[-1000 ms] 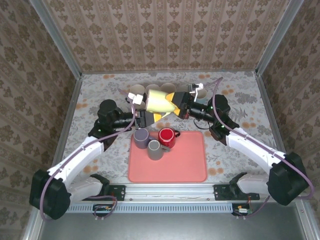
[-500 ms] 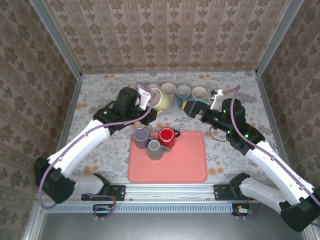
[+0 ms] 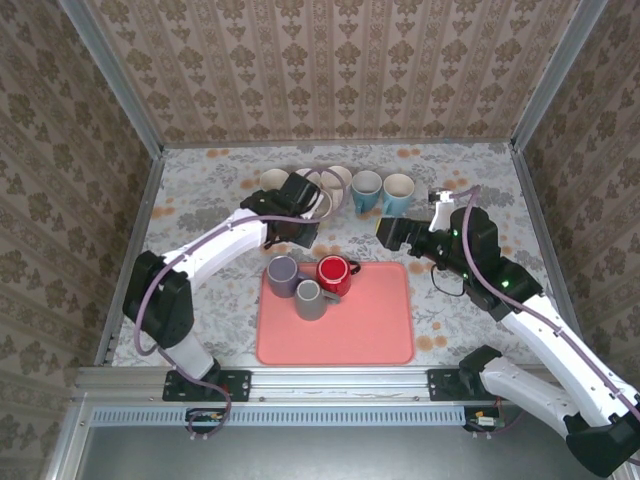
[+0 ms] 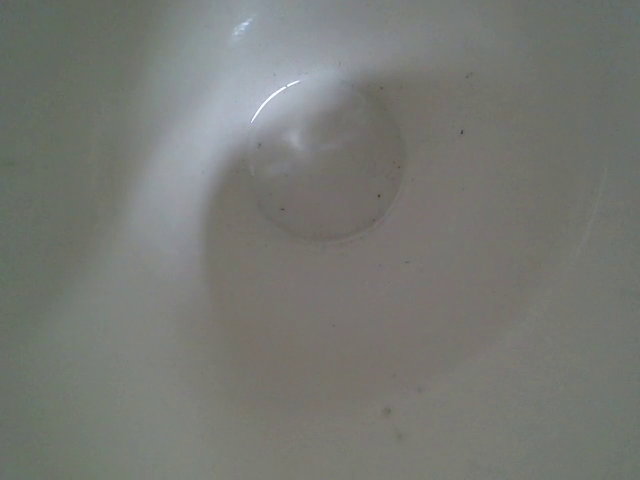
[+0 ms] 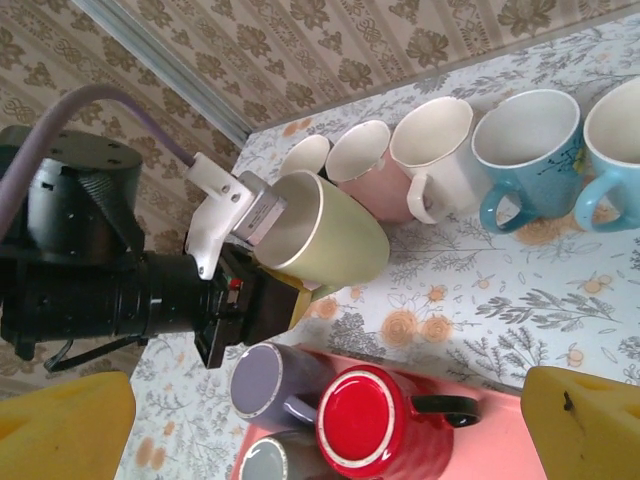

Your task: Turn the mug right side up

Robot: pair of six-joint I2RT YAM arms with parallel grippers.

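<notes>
The left tool (image 5: 272,288) was clamped on the yellow-green mug (image 5: 330,235), which sat just ahead of its fingers, beside the row of mugs (image 5: 440,150). The mug's axis leaned, mouth up toward that wrist. The right tool (image 3: 391,231) gaped empty, well apart.

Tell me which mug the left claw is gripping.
The yellow-green mug, clamped tilted in the left claw; the other mugs stand free on the table or tray.

Tray (image 3: 375,330) at table's (image 3: 480,180) near middle. Three mugs (image 3: 310,298) clustered on its rear-left corner. Mug row (image 3: 366,190) on table behind tray; one mug (image 5: 325,235) just before row's left part.
</notes>
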